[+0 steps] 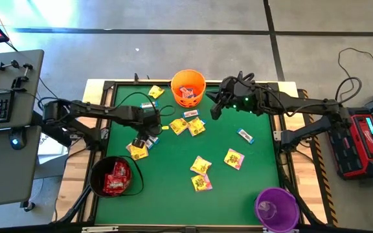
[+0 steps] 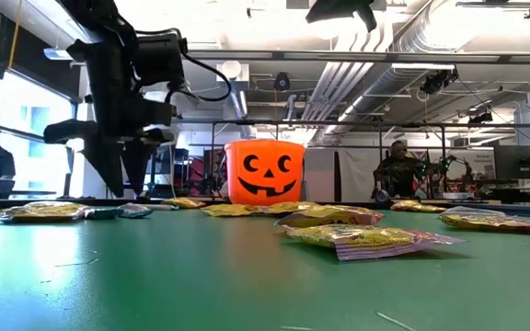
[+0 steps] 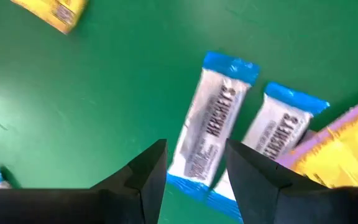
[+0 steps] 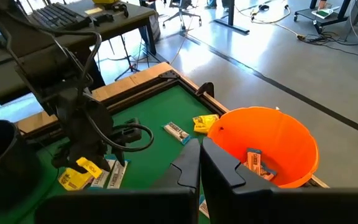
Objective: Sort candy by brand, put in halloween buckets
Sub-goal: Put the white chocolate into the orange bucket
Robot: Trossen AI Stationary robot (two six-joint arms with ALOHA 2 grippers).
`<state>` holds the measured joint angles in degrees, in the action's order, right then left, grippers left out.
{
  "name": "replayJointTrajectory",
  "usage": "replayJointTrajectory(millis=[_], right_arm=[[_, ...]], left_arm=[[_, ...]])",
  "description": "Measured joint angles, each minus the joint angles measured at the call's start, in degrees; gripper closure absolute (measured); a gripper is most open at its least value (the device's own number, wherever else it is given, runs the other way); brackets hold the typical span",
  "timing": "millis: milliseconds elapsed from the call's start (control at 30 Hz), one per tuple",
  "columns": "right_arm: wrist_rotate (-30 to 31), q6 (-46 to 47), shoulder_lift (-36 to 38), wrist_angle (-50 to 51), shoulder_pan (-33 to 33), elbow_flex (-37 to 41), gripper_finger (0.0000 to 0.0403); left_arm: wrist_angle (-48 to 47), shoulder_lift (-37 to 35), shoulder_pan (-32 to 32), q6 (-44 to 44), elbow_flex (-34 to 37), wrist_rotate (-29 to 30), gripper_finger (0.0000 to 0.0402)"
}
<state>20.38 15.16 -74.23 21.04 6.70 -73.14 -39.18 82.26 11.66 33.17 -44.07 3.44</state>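
fingers of my left gripper [image 3: 194,171] stand parted over a white-and-blue candy bar [image 3: 210,124] on the green counter [image 1: 173,188], gripping nothing; its wrapper reads hershey's, lower end in view. a second bar [image 3: 278,127] lies just beside, partly under a yellow packet [image 3: 347,149]. my right gripper [image 4: 199,163] is clenched, empty, near the orange bucket [image 1: 188,87]; open green lies mid-counter.

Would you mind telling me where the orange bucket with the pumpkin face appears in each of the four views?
High view: the orange bucket sits at the table's far edge, top centre.
Low view: it stands at centre, face toward the camera.
Left wrist view: not in it.
Right wrist view: lower right, white-and-blue candy inside.
Shared landmark: the green table mat, seen in all views.
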Motion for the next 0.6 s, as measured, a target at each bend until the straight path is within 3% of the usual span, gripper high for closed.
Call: replayJointTrajectory(millis=[267, 600], right_arm=[[-0.02, -0.04, -0.91, 0.17, 0.00, 0.00, 0.0403], [-0.02, -0.02, -1.26, 0.15, -0.02, 0.00, 0.0403]], left_arm=[[-0.25, 4.90, 0.22, 0.13, 0.07, 0.34, 0.0261], [0.41, 5.92, 0.33, -0.52, -0.05, 2.84, 0.0331]])
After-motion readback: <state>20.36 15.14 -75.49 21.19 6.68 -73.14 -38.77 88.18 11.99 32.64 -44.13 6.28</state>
